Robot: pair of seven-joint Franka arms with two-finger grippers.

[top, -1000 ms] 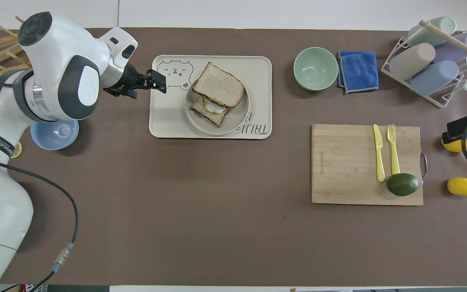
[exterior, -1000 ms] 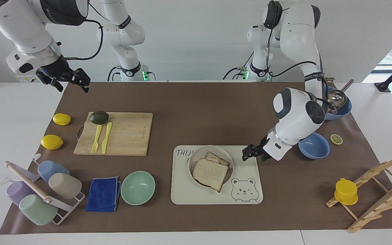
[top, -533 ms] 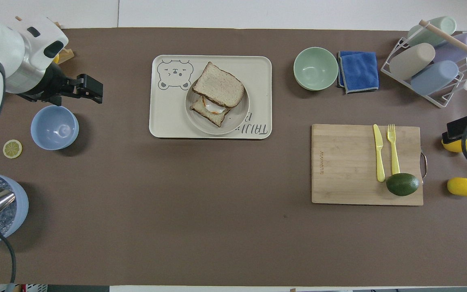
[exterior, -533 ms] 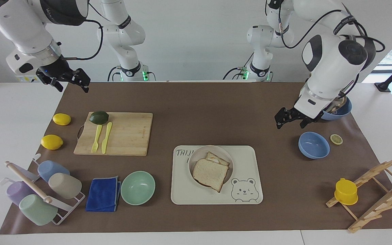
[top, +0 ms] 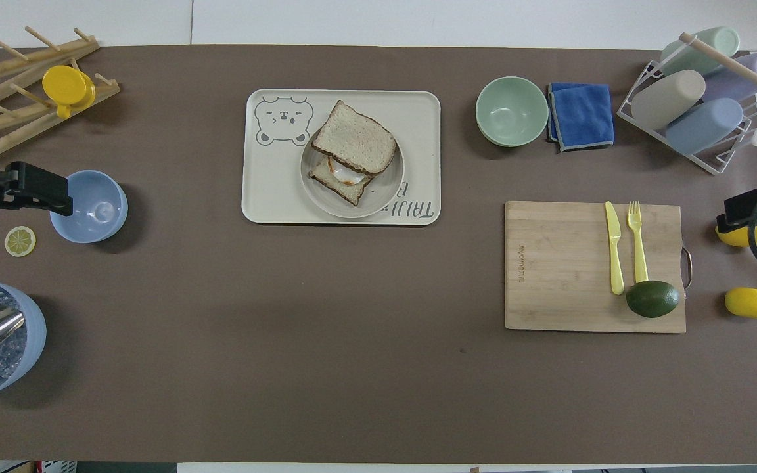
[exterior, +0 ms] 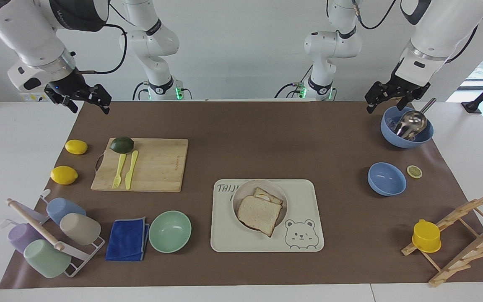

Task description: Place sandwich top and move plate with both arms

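- The plate (exterior: 260,201) sits on the bear-print tray (exterior: 304,201), about midway along the worktop (exterior: 241,147) and toward the end away from the robots.
- The bread slice (exterior: 259,214) already lies on the plate, tilted over the egg toast (exterior: 268,195) and overhanging the rim; the egg peeks out at the robots' end.
- The bread is light brown with a darker crust, roughly square, so it has no clear long axis; the plate is round, shallow and beige-grey.
- The left claw (exterior: 386,95) hangs open and empty, high near the small empty blue bowl.
- The right claw (exterior: 85,100) hangs open and empty high over the cutting board, waiting.
- Both claws are well apart from the plate, which lies between them; the left looks somewhat nearer.
- Likely next: each claw takes one rim.
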